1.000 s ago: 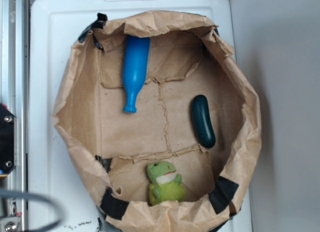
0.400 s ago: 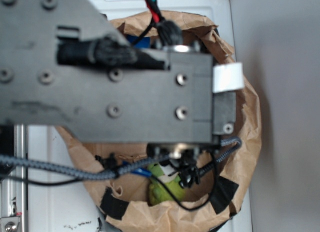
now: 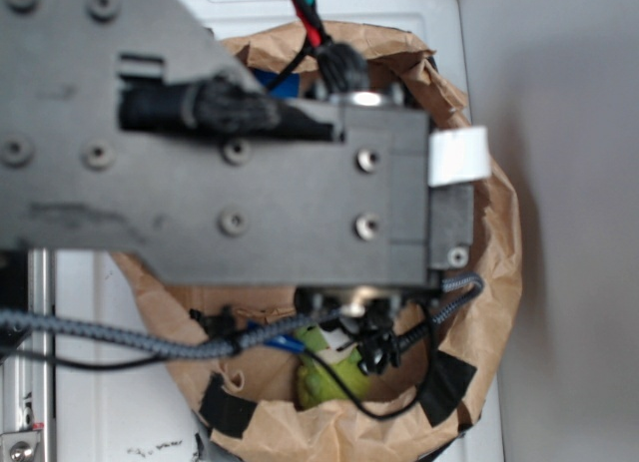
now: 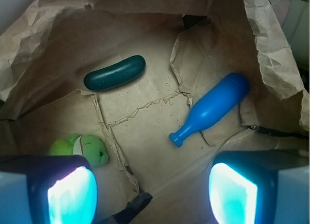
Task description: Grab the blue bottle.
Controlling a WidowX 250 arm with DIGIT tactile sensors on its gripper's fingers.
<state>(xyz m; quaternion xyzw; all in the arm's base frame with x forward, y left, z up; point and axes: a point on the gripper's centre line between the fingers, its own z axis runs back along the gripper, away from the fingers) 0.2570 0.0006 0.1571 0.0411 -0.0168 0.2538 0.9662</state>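
Lying untouched: blue bottle (image 4: 212, 108)

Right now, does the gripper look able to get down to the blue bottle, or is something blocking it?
Probably yes. The gripper is open above the bag floor, and the blue bottle lies uncovered, apart from the green pickle and plush frog. Only the paper bag wall crowds its base.

My arm (image 3: 230, 173) is a big dark grey block with round silver screws. It has a white tag on one side. Black, red and blue wires and a grey woven cable (image 3: 120, 334) hang off me. My two fingers (image 4: 65, 190) glow light blue.
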